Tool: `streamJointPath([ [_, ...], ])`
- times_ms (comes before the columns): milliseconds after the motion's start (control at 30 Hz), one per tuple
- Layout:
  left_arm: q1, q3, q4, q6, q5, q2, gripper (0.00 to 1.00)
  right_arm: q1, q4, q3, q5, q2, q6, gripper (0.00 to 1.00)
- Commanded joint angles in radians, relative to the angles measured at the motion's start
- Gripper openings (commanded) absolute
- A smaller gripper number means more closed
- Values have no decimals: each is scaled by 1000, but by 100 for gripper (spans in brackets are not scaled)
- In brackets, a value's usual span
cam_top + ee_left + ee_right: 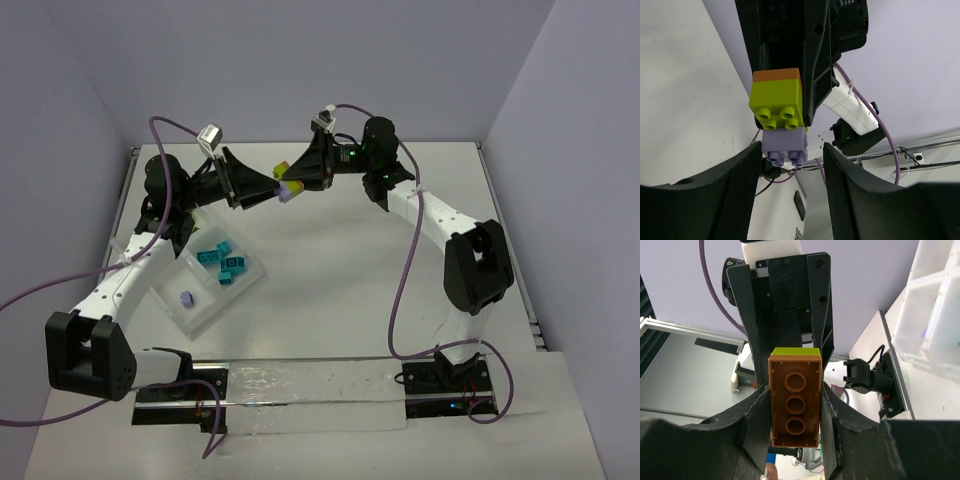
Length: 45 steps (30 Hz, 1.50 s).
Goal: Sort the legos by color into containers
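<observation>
Both arms meet in mid-air above the table. My right gripper point(296, 179) point(794, 395) is shut on the orange brick point(794, 402) at one end of a clipped stack. The stack runs orange point(776, 75), lime green point(776, 102) point(282, 169), purple point(785, 145) point(290, 194). My left gripper point(276, 191) point(792, 152) is open. Its fingertips point(747, 165) flank the purple end, with a gap on the right side. The clear tray point(243, 291) lies on the table by the left arm, holding teal bricks point(222, 262) in one compartment and one purple brick point(185, 298) in another.
The tray also shows at the upper right of the right wrist view point(935, 315). Purple cables point(405, 290) hang from both arms. Side walls stand close on the left and right of the white table point(340, 290).
</observation>
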Motion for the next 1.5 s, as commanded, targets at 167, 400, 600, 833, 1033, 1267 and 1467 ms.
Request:
streamJointPath([
  [167,-17,2,80,-26,27,17,67,8,46,60,-33,-8,-1,0],
  [400,-33,13,83,-25,25,34,64,7,50,62,-34,-6,1,0],
  [600,-42,13,86,-24,24,31,27,9,50,62,-33,1,1,0],
  [833,-39,43,-118,87,23,-1,0,-20,30,16,17,-18,-4,0],
  [1033,0,-17,-386,202,-28,-131,0,-75,-155,0,103,-50,-123,0],
  [1267,130,-25,-845,339,-303,-325,0,-91,-656,99,282,-78,-470,0],
  [1467,166,26,-1392,176,-974,-444,0,-94,-831,112,381,-100,-590,0],
])
